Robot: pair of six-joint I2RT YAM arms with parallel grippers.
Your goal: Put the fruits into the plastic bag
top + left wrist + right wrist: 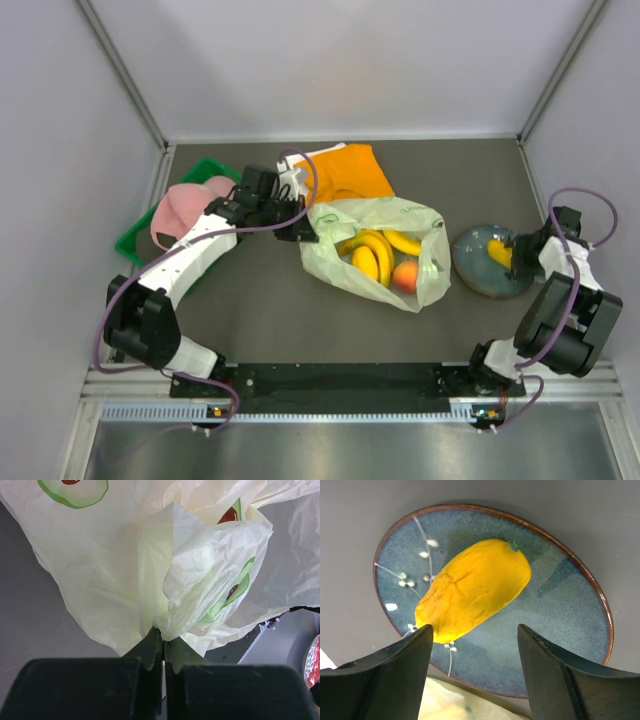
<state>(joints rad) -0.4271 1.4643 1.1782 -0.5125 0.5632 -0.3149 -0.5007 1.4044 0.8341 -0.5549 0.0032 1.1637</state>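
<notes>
1. Your left gripper (163,647) is clamped shut on the bag (100,580) rim; hold that mouth up and open
2. Your right gripper (475,632) hangs wide over the yellow fruit (475,592) on the plate (560,605); straddle its narrow middle, lower, close gently

Pale green bag (322,258), avocado print; blue-grey plate (565,600).

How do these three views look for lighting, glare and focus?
Top external: even, soft light, a bright patch on the back wall, plastic bag sharp. Left wrist: light glows through the bag; left gripper dark and slightly soft. Right wrist: yellow fruit crisp, a small glint on the plate, right gripper dark and nearly featureless.
</notes>
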